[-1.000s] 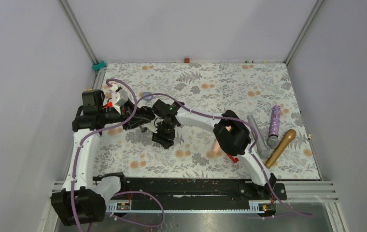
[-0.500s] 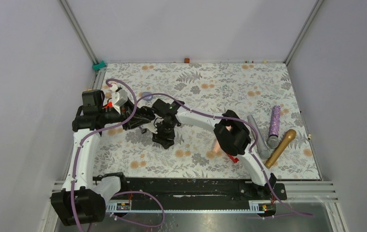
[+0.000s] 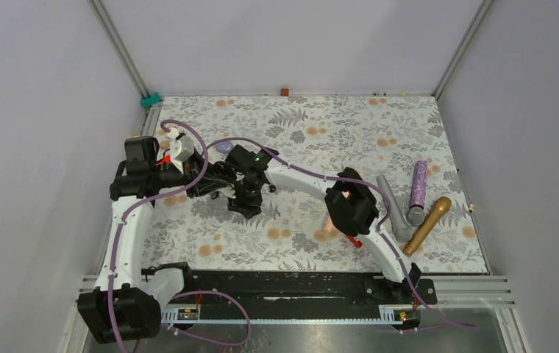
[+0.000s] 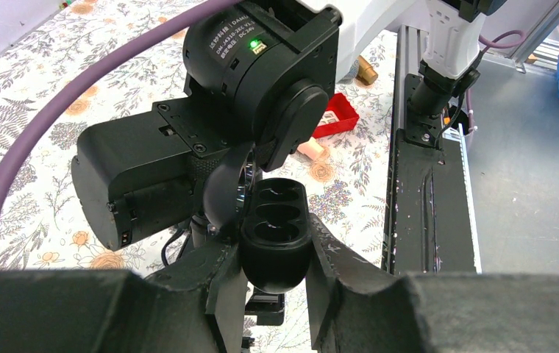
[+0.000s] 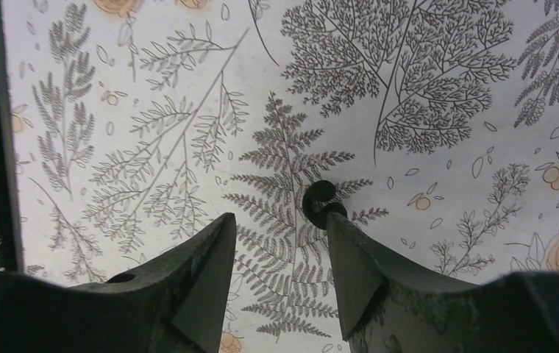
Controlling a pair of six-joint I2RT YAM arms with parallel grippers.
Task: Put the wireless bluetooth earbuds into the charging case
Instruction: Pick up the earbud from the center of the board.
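1. Your left gripper (image 4: 273,268) was clamped on the opened charging case (image 4: 276,220), its sockets in view.
2. Your right gripper (image 5: 278,220) hung with fingers apart over the floral cloth (image 3: 335,125), one earbud (image 5: 323,200) lying at a fingertip.
3. Both wrists crowded together at the left. Open cloth lay far and right, up to the microphones (image 3: 418,193).

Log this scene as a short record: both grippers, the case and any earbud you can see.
left gripper: shut on small glossy black oval charging case
charging case: lid open, visible wells look empty
right gripper: open, empty, over white floral tablecloth
tiny black rounded earbud: lying on the tablecloth by a right fingertip
second earbud: not seen
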